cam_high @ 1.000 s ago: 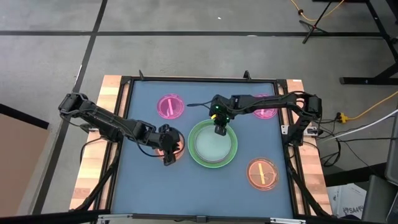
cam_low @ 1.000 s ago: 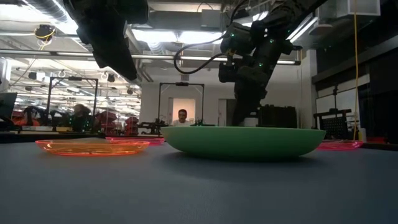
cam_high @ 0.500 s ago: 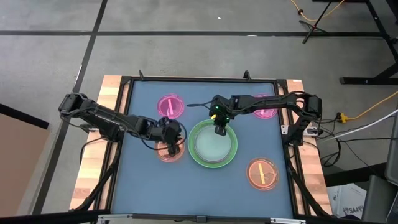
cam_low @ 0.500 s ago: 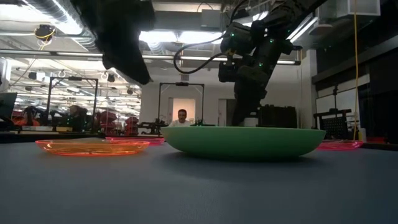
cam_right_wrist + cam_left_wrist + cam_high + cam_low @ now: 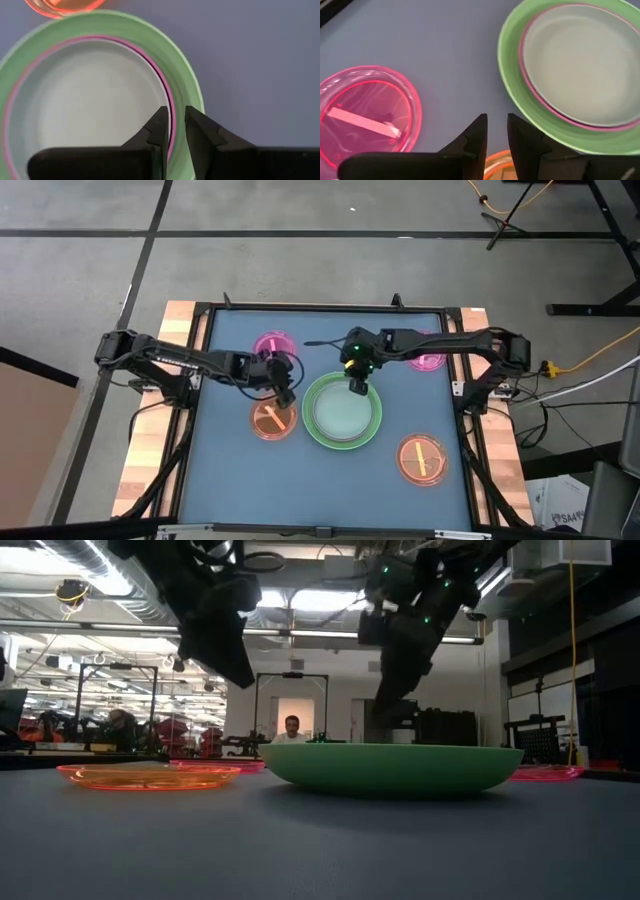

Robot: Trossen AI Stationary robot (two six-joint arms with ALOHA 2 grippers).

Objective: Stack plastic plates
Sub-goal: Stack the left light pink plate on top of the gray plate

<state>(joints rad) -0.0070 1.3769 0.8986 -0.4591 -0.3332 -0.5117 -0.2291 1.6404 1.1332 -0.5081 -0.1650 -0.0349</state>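
We see green plate [image 5: 342, 412] at frame centre, glossy, nesting magenta plate [image 5: 555, 112] and matte grey plate [image 5: 343, 410]; left gripper [image 5: 287, 396] and right gripper [image 5: 357, 387] narrow, empty

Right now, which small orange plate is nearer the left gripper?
The orange plate left of the green plate, just below the left gripper. The other orange plate lies near the table's right corner.

2 dark jointed arms, green wrist lights, black cables
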